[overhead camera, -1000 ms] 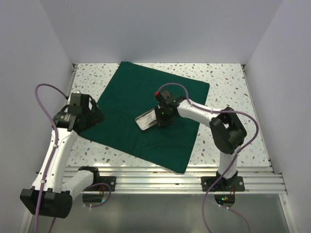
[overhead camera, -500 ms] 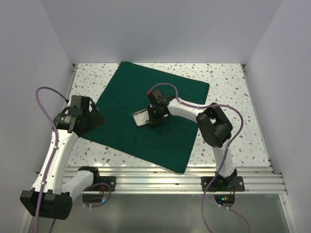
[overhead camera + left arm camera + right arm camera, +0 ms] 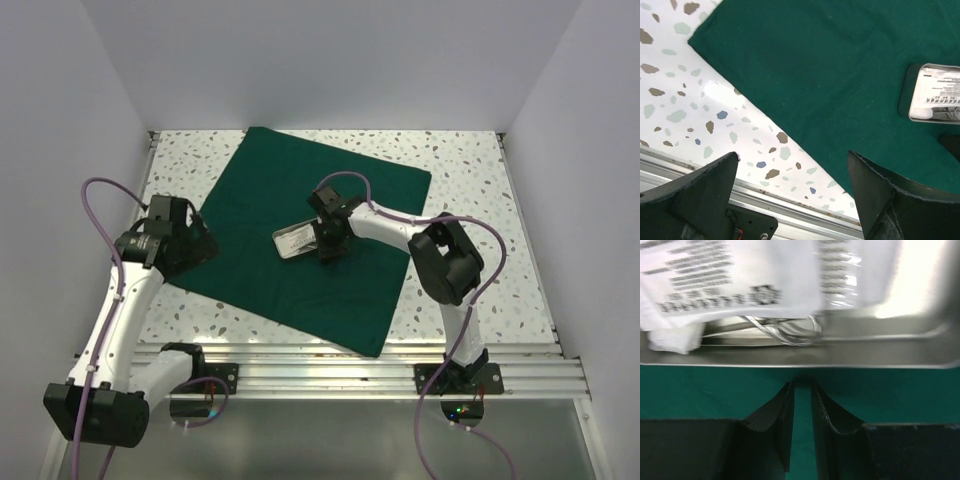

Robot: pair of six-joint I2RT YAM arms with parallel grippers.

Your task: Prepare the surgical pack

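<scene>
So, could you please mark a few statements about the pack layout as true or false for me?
1. The green drape lies spread out on the table. True.
2. The steel tray sits on bare tabletop. False: it rests on the drape, near its middle.
3. The left tool stands wide open and holds nothing. True.
4. The tray is empty. False: it holds a printed white packet, a gauze pad and the ring handles of a steel instrument.
5. The right tool hangs over the drape's far corner. False: it is right at the tray's side wall, its fingers nearly together.
</scene>
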